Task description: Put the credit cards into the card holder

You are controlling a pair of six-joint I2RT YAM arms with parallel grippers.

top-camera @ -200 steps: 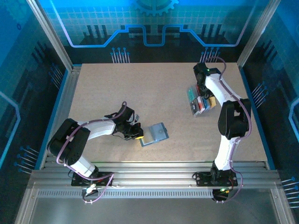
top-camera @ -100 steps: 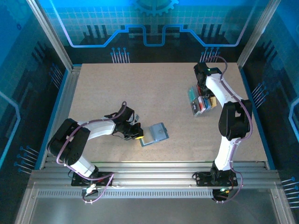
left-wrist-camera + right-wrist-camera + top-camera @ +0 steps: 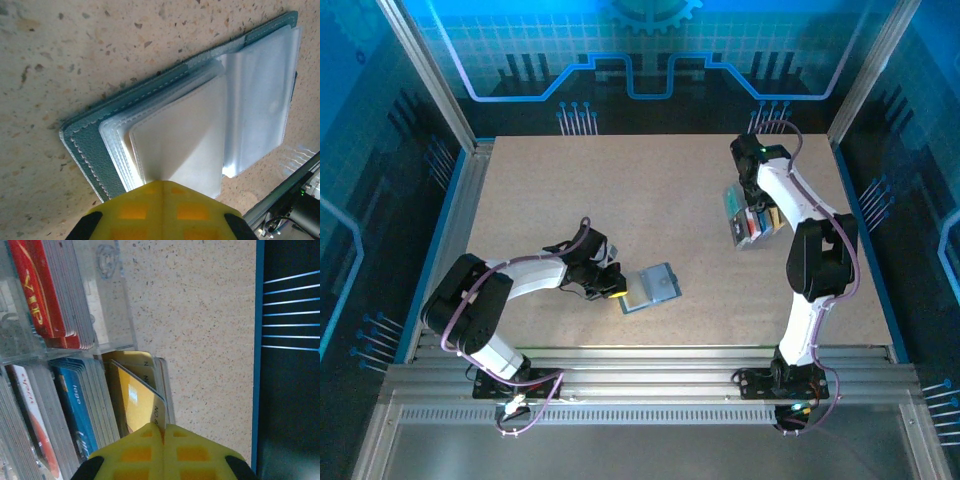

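Observation:
The slate-blue card holder (image 3: 657, 285) lies open near the table's front. Its leather cover (image 3: 90, 145) carries a stack of clear sleeves. My left gripper (image 3: 162, 184) is shut on the edge of the top clear sleeve (image 3: 185, 135), and it sits at the holder's left side (image 3: 612, 289). The credit cards stand in a clear compartment tray (image 3: 112, 300) at the right (image 3: 735, 236): red (image 3: 37, 290), blue (image 3: 75, 405) and yellow. My right gripper (image 3: 164, 428) is shut on the corner of one yellow card (image 3: 135, 400), tilted out from its stack. The gripper (image 3: 751, 205) hangs over the tray.
The table's blue right edge (image 3: 259, 340) runs close beside the tray. Aluminium rails (image 3: 650, 370) border the table's near side, just beyond the card holder. Bare tabletop (image 3: 620, 200) lies between the two arms.
The right gripper has closed onto the yellow card, and its wrist has shifted slightly left. The left arm and the card holder have stayed still.

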